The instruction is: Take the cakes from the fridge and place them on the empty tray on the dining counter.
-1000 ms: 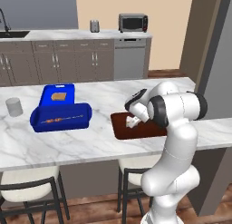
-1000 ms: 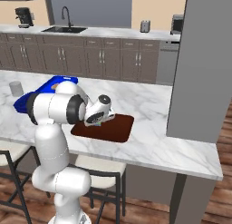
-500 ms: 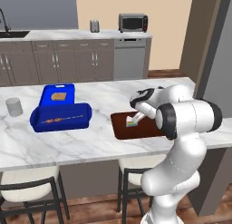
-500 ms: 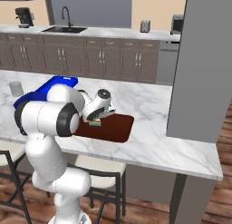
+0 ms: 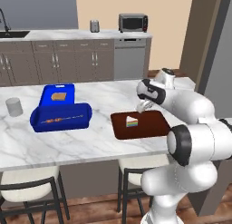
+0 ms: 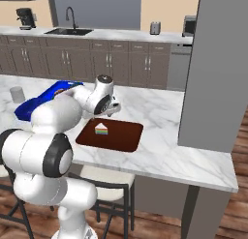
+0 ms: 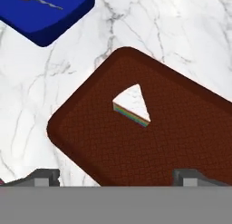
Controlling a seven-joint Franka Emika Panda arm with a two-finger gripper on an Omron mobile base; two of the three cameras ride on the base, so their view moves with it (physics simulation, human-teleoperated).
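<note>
One rainbow-layered cake slice (image 5: pixel 132 122) (image 6: pixel 101 129) (image 7: pixel 132 105) with white frosting lies on the dark brown tray (image 5: pixel 156 128) (image 6: pixel 123 139) (image 7: pixel 181 132). The tray rests on the white marble dining counter (image 5: pixel 86 143) (image 6: pixel 164 153). My gripper (image 5: pixel 143 107) (image 6: pixel 113 109) (image 7: pixel 117 177) hangs open and empty just above the tray's far edge, apart from the slice. The second cake is out of view. The grey fridge side (image 6: pixel 218 64) (image 5: pixel 222 60) rises at the counter's right end.
A blue box-like container (image 5: pixel 61 114) (image 6: pixel 38 100) (image 7: pixel 45 14) sits left of the tray, with a grey cup (image 5: pixel 14 107) (image 6: pixel 17 94) farther left. Stools (image 5: pixel 27 191) stand below the counter's near edge. The cabinet counter with sink (image 6: pixel 68 32) runs along the back.
The gripper was low over the tray with the slice; it has let go and risen toward the tray's far edge. The slice now lies alone on the tray.
</note>
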